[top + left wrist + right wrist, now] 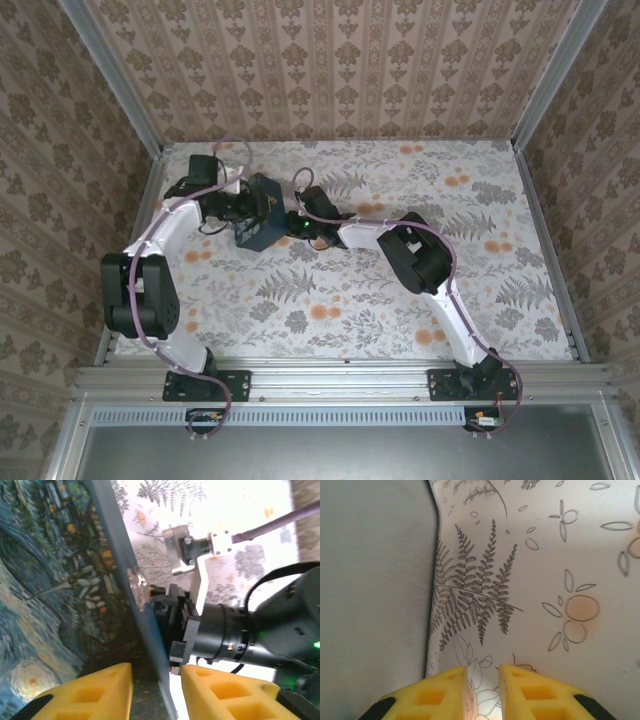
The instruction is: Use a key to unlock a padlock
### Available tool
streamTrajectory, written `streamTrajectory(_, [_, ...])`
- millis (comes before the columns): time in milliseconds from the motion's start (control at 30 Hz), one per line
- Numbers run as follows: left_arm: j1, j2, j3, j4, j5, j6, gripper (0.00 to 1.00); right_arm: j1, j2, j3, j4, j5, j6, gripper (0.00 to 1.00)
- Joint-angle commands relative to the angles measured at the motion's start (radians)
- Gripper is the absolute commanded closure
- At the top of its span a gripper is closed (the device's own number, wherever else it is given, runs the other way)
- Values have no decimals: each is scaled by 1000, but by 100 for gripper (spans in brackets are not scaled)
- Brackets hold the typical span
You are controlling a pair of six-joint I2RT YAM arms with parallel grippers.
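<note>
- I cannot pick out the padlock or a key for certain. A small shiny piece point(134, 576) sits on the edge of the dark blue box point(255, 225).
- In the top view the box stands on the floral table point(400, 290), toward 10 o'clock from its middle.
- The left gripper point(156, 672) is at the box's 9 o'clock, fingers astride a panel edge. I cannot tell whether it pinches.
- The right gripper point(483, 669) is at the box's 3 o'clock, its fingers a narrow gap apart with nothing between them.
</note>
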Motion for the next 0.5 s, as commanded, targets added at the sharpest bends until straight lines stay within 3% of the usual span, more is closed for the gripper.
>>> streamTrajectory(0, [-55,8,-1,-89,-1,-13,61,33,-63,-69,8,-33,-2,74])
streamTrajectory(67, [-56,16,0,-92,-7,-16,61,10,-123,-153,-38,-5,-27,73])
streamTrajectory(167, [-56,10,27,-118,-54,-10,61,-12,-236,-225,-262,104,-170,69])
streamTrajectory(333, [-56,36,90,-134,-71,3,60,-47,-349,-299,-487,266,-370,62])
streamTrajectory(467, [-78,82,135,-137,-67,-7,60,-95,-413,-363,-502,281,-389,62])
